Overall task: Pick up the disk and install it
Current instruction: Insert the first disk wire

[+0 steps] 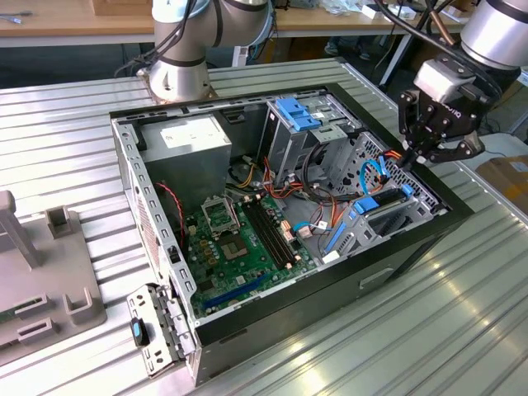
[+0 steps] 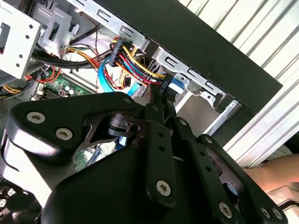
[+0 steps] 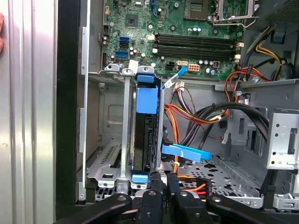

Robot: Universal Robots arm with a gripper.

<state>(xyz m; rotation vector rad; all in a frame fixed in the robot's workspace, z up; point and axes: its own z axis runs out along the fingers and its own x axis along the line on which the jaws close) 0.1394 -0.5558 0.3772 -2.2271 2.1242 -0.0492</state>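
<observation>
Inside the open computer case (image 1: 429, 235), upright in its drive cage (image 3: 105, 140): the disk (image 3: 142, 140), blue frame showing. Just beside its end, end effector (image 3: 161, 186) clenched on a cable connector. Likely risk: snagging the nearby cable bundle (image 2: 135, 63), or leaving the disk half-seated.

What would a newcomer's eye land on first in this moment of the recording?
The open computer case lying on its side on the ribbed metal table, green motherboard exposed. Next, the black gripper poised over the case's corner at the exterior view's right. In the first wrist view, the disk stands on edge in the drive bay, just beyond the gripper.
</observation>
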